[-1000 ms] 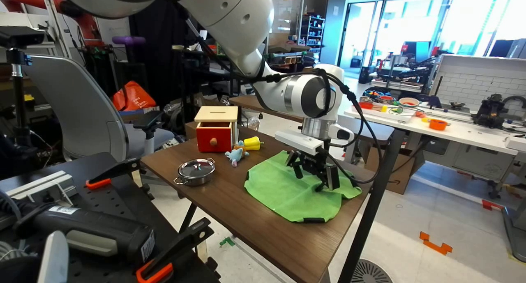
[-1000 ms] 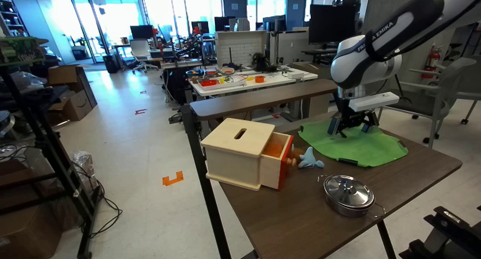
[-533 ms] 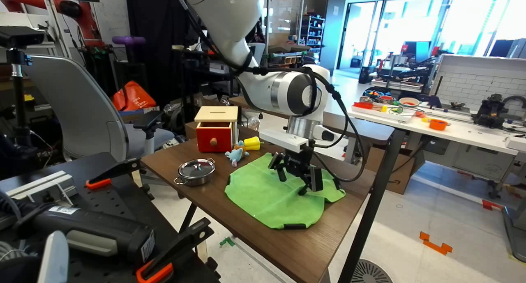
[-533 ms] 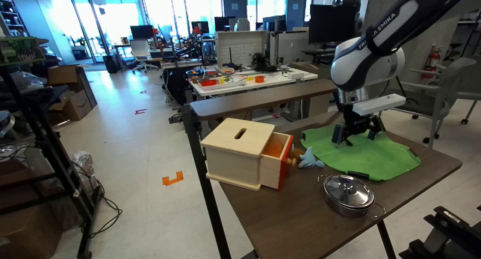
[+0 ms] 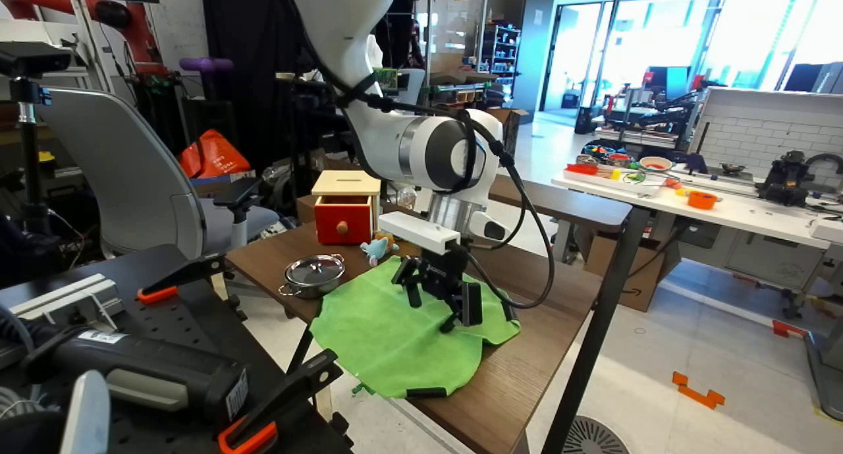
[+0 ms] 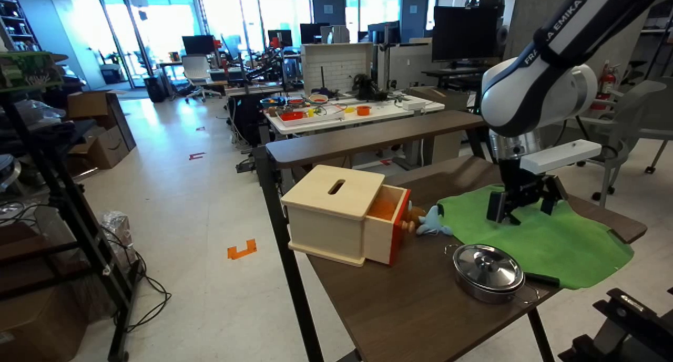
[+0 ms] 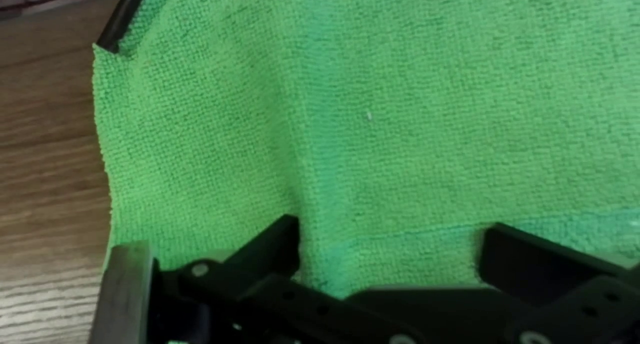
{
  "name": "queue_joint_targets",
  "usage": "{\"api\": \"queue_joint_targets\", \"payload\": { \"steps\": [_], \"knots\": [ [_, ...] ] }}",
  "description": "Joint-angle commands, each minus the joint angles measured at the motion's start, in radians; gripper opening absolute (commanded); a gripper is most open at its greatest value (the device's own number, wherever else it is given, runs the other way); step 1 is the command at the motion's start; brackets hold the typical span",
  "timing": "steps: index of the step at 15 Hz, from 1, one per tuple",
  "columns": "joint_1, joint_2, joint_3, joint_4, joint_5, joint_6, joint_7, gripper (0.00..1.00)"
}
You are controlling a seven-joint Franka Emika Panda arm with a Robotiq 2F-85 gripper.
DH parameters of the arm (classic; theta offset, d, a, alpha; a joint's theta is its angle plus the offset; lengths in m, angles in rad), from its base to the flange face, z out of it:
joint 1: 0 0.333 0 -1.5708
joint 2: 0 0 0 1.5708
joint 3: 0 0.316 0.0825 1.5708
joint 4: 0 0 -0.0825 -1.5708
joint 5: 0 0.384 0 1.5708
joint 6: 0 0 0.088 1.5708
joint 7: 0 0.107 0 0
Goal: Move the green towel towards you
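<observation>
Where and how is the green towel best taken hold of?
I would probably pinch the overhanging border above and below, coming from beyond the table. The green towel rests mostly on it, but this part projects past the edge, free underneath.

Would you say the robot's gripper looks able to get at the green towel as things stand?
Probably yes: the gripper is low over the green towel with jaws apart, and in the wrist view the towel shows bare between them, so nothing seems in the way.
</observation>
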Motion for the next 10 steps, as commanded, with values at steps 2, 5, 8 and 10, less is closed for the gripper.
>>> {"api": "queue_joint_targets", "payload": {
  "steps": [2,5,8,10],
  "knots": [
    [0.006,-0.086,-0.002,-0.144,-0.020,0.115,0.001,1.00],
    [0.010,-0.164,0.000,-0.208,-0.022,0.152,-0.006,1.00],
    [0.023,-0.302,0.001,-0.325,-0.031,0.217,-0.004,1.00],
    [0.025,-0.397,0.008,-0.395,-0.029,0.247,-0.007,1.00]
  ]
}}
